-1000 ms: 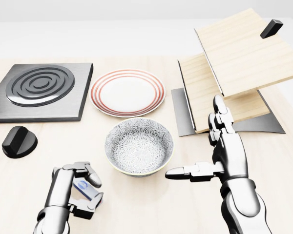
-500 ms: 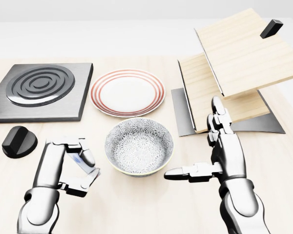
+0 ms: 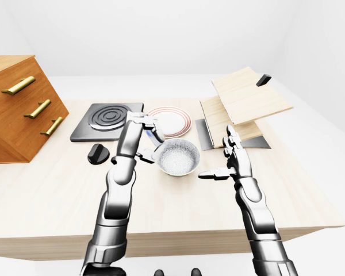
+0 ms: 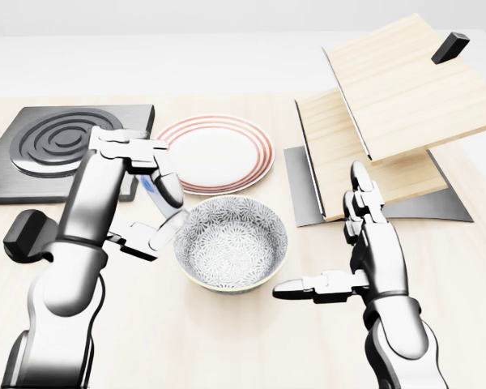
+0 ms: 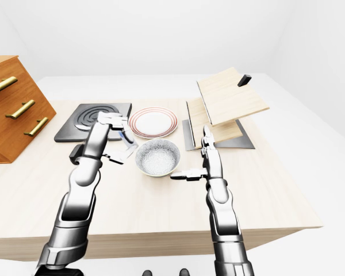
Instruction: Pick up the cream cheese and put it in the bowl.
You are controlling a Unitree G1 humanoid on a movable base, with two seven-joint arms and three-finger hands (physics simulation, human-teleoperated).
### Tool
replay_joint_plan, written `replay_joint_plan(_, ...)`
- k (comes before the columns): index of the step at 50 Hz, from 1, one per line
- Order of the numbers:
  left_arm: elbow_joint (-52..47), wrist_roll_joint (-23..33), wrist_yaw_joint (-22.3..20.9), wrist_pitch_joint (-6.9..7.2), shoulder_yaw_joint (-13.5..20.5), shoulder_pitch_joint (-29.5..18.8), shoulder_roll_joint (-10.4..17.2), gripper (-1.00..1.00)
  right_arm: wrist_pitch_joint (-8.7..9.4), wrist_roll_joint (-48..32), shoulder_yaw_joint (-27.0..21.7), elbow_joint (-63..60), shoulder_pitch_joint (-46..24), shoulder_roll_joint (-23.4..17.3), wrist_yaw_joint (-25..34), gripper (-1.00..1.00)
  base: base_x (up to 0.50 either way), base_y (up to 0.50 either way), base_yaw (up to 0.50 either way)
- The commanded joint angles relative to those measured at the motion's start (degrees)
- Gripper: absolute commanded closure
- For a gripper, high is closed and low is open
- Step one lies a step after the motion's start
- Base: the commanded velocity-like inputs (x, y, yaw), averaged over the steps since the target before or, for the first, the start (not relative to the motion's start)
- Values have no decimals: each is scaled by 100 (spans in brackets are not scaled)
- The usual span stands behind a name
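Left hand (image 4: 150, 212): raised over the light wooden tabletop (image 4: 251, 340), fingers closed round the small blue-and-white cream cheese packet (image 4: 156, 193) — thumb below, two fingers above.
Cream cheese: in the left hand's grip, off the table, just left of the bowl's rim in head view; partly hidden by fingers, label not readable.
Bowl: round grey-and-white patterned ceramic bowl (image 4: 232, 243), upright on the table btwn the two hands, nothing inside.
Right hand (image 4: 350, 259): open wide — fingers straight, pointing to the top of head view, thumb out toward the bowl; holds nothing, near the bowl's right side, not touching.
Plate: white round plate w/ red rings (image 4: 219, 152), just above the bowl in head view.
Hob: flat black square burner w/ concentric rings (image 4: 40, 142), left of plate; left arm covers its right edge.
Knob: black round knob (image 4: 20, 231) at left, partly behind the left arm.
Boards: pale wooden boards (image 4: 389, 105) tilted on a dark grey base, top right.
Drawers: brown wooden drawer unit w/ brass handles (image 3: 20, 109), far left in left-eye view.
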Motion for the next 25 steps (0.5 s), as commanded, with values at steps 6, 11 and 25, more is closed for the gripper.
replay_joint_plan(6, 1115, -172, 341, 0, -227, -1106, -409, 73, 0, 152, -135, -106, 2, -74, 58, -100, 0, 0, 0)
replay_joint_plan(11, 1908, -407, 562, 0, -227, -1346, -491, 68, 0, 213, -188, -107, 6, -105, 68, -100, 0, 0, 0)
replay_joint_plan(25, 3643, -645, 1020, 0, -374, -1686, -782, 65, 0, 292, -277, 63, -1, -166, 81, -100, 0, 0, 0)
